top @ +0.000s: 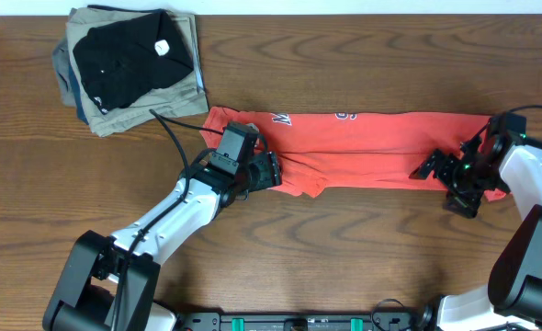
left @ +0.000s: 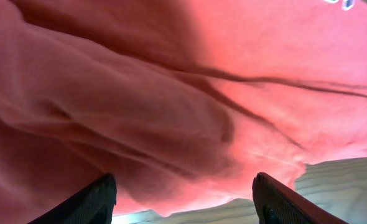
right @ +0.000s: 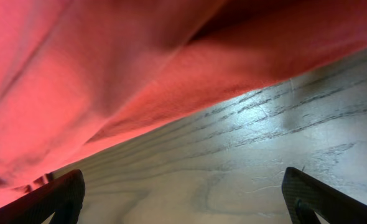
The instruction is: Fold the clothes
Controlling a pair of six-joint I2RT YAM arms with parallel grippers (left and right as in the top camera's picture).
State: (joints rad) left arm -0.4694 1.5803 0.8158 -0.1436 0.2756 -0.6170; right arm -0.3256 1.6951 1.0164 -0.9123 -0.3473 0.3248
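Left tool (top: 269, 171) and right tool (top: 434, 166), both spread at the T-shirt's (top: 372, 147) six-o'clock hem, might catch only one layer.

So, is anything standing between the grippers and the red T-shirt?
Nothing visible. The left gripper is open at the T-shirt's left end, the right gripper open at its right end; the folded garments lie apart, at the far left.

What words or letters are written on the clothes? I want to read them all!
On the red-orange T-shirt: white block lettering runs along the folded top edge. Only scraps of letters show, so no whole word can be read.
On the black folded garment: a small white tag, too small to read.
Nothing else in the pictures shows any writing.
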